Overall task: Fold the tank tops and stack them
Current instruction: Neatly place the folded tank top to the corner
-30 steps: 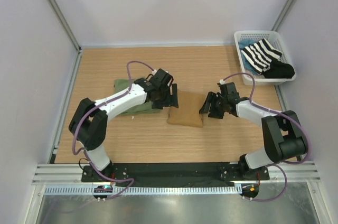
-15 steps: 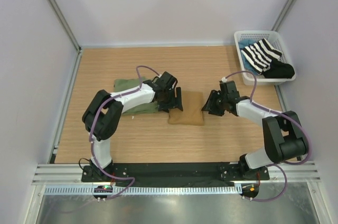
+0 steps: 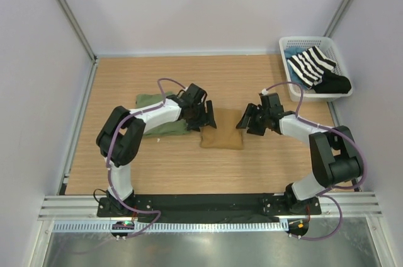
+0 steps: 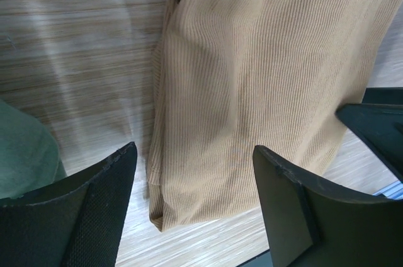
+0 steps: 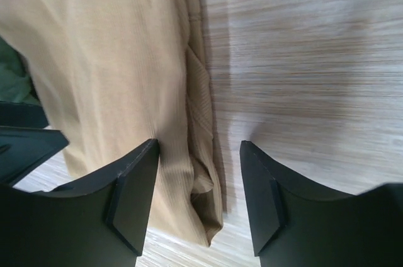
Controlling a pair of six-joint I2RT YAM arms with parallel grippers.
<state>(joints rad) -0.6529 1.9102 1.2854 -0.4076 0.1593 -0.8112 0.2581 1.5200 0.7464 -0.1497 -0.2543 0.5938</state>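
COUNT | tank tops: 2 (olive green tank top (image 3: pixel 165 128), tan tank top (image 3: pixel 221 135)) | grippers: 2 (left gripper (image 3: pixel 208 119), right gripper (image 3: pixel 244 124)) | basket (image 3: pixel 305 38): 1 | striped garment (image 3: pixel 312 65): 1 | black garment (image 3: pixel 334 83): 1

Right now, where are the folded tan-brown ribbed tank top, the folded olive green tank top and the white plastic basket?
folded tan-brown ribbed tank top (image 3: pixel 221 131): top external view, its middle.
folded olive green tank top (image 3: pixel 165 130): top external view, near edge.
white plastic basket (image 3: pixel 305 39): top external view, far rim.
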